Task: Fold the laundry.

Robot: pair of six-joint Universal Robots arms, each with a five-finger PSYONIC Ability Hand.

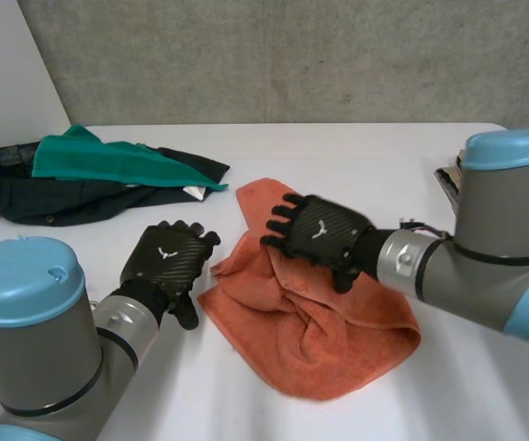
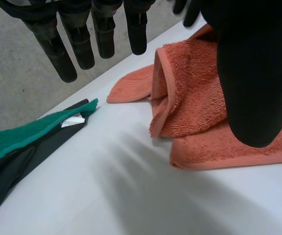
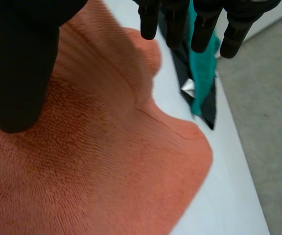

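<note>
An orange towel (image 1: pixel 315 317) lies crumpled and partly folded over itself in the middle of the white table (image 1: pixel 485 395). My right hand (image 1: pixel 318 231) hovers over the towel's far part, fingers straight and open, holding nothing. My left hand (image 1: pixel 165 262) is open just beside the towel's left edge, apart from it. In the left wrist view, the orange towel (image 2: pixel 199 98) lies beyond my left hand (image 2: pixel 251 73), a folded edge turned up. Under my right hand (image 3: pixel 18 58) in the right wrist view spreads the orange towel (image 3: pixel 97 171).
A pile of dark cloth (image 1: pixel 62 188) with a green cloth (image 1: pixel 108 161) on top lies at the table's far left, near the white side wall. The green cloth (image 2: pixel 23 134) reaches toward the towel. A grey concrete wall stands behind the table.
</note>
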